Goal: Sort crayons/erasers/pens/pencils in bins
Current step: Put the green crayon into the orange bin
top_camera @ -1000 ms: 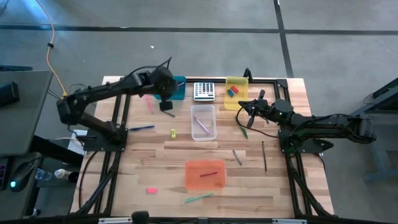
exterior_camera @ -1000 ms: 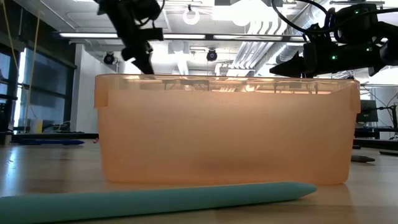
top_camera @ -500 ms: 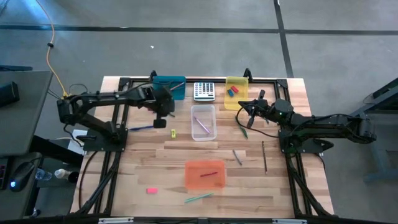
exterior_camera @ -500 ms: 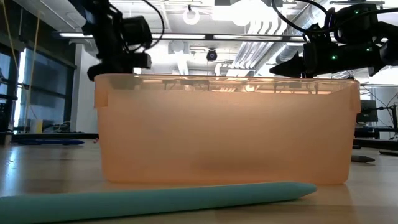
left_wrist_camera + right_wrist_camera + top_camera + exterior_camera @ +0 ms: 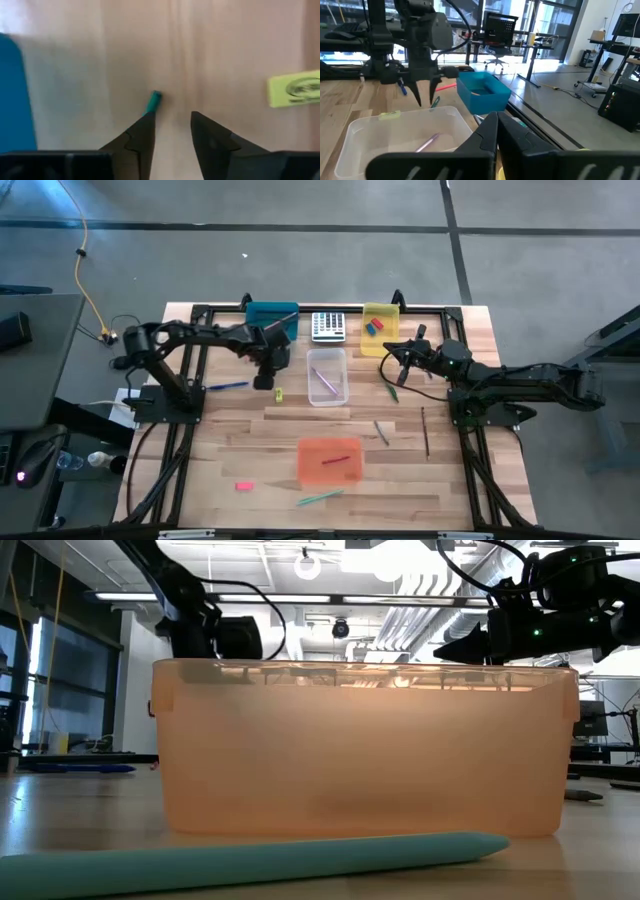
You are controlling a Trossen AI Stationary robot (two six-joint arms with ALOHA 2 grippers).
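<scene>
the left claw (image 5: 262, 383) is hanging low over the worktop (image 5: 450, 485) just in front of the teal-blue bin (image 5: 272, 321) at the far edge, its fingers standing a little apart with nothing between them. in the left wrist view a short green stick (image 5: 153, 101) is lying on the wood just past one fingertip, beside the bin rather than in it, and a yellow-green eraser (image 5: 279, 394) is sitting close by; the claw is likely lining up on one of these, though which is hard to say. the right claw (image 5: 391, 366) is waiting near the yellow bin (image 5: 380, 340) at the far right, pinched shut and carrying nothing visible.

the sorted things are lying by kind: a pencil-like pink stick in the clear bin (image 5: 327, 390) at mid-worktop, red and blue erasers in the yellow bin, a red stick in the orange bin (image 5: 329, 472) toward the near edge. loose pieces are still waiting outside: a blue pen (image 5: 229, 386) at the left, a pink eraser (image 5: 243, 486) and a green stick (image 5: 320, 497) near the front edge.

in the low view the orange bin is filling the frame and hiding nearly everything behind it. the teal bin's contents cannot be made out from above.
</scene>
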